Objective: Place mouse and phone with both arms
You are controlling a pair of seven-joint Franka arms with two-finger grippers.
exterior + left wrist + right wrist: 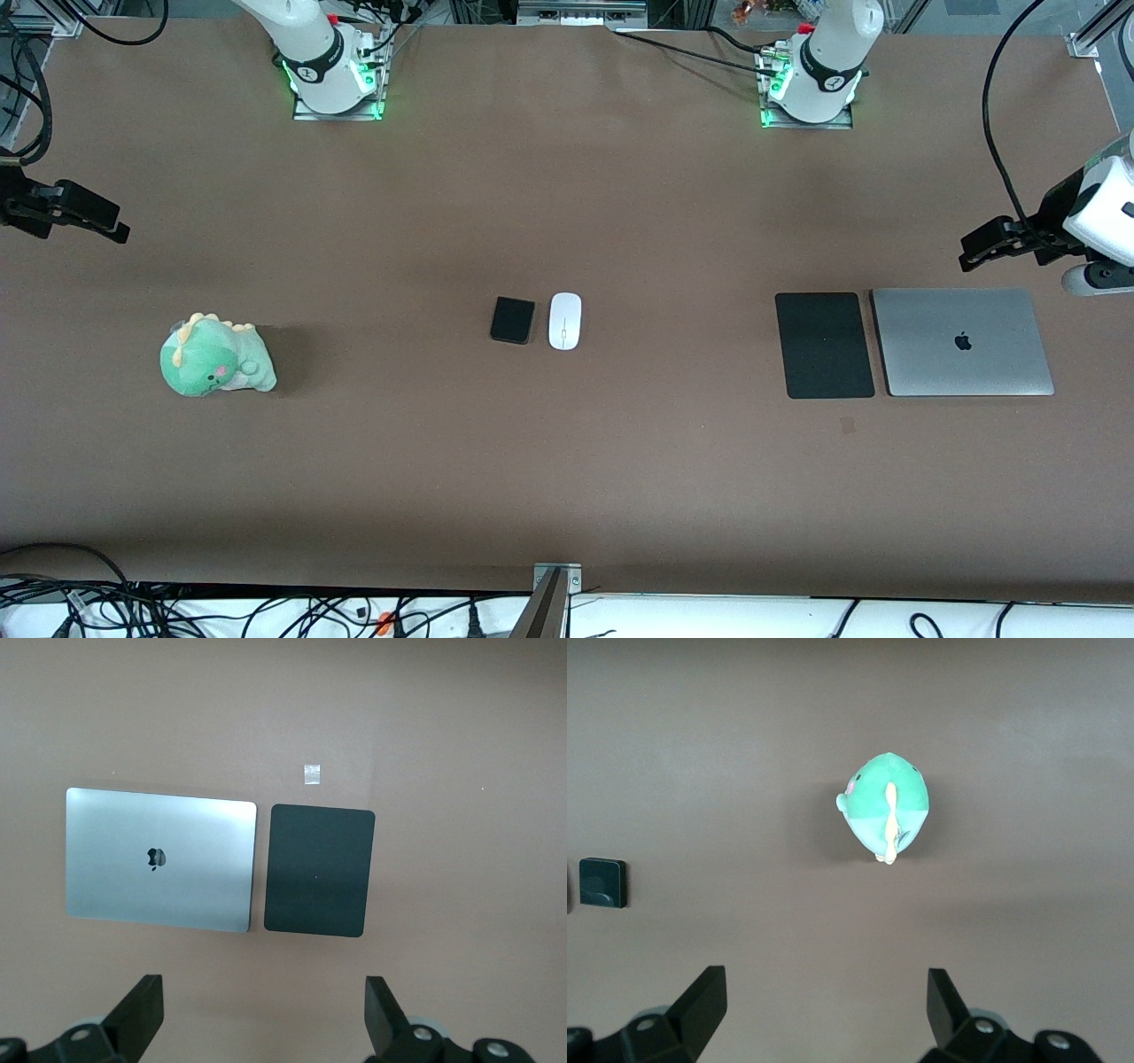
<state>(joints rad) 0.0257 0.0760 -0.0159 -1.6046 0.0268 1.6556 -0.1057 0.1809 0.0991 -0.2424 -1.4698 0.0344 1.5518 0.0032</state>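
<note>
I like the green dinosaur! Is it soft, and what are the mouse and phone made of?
The green dinosaur looks like soft plush fabric: fuzzy, matte, rounded and stuffed. The mouse looks like hard glossy white plastic, smooth with a shine. The phone has a glossy black face, probably glass or plastic; the look alone cannot settle which.

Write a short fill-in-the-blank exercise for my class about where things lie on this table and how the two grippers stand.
1. The phone lies beside the white ______, at the middle of the table.
2. The black mouse pad lies beside the closed silver ______.
3. The green plush dinosaur sits toward the ______ arm's end of the table.
4. The left gripper and the right gripper both have their fingers ______.

Missing words: mouse; laptop; right; open
</note>
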